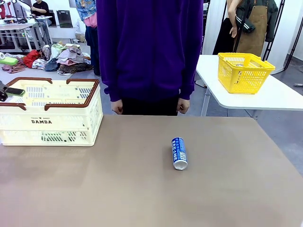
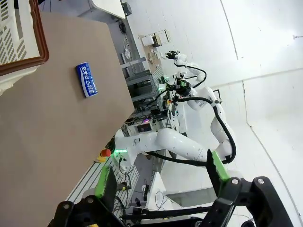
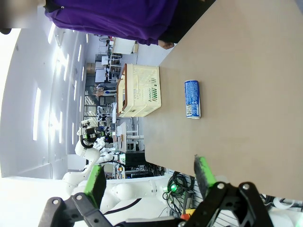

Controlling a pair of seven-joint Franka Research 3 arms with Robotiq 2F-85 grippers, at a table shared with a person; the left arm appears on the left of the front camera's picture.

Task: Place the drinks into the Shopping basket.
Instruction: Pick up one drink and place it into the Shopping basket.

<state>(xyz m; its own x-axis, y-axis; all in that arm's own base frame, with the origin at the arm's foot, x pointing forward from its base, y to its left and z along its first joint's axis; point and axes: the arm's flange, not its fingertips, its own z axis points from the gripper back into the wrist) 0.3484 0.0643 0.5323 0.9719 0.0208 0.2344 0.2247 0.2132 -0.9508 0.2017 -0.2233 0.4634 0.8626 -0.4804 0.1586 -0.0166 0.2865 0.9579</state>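
A: Where is the can?
B: One blue can [image 1: 179,153] is seen lying on its side on the table [image 1: 94,189], well right of the Shopping basket [image 1: 47,122].
A: And the grippers?
B: The left gripper [image 2: 158,175] and right gripper [image 3: 149,177] are seen spread wide, with nothing gripped.
A: Any pick advice?
B: The can should be taken mid-length, jaws squared across its round body so rolling is avoided. It is best released low inside the basket.

The can [image 1: 179,153] is glossy printed metal with a bare silver end. The basket [image 1: 49,124] is smooth, perforated cream plastic with a brown plastic rim. The table [image 1: 142,198] has a matt, smooth top. The sweater [image 1: 149,47] is soft purple cloth. The yellow basket [image 1: 244,78] is mesh plastic.
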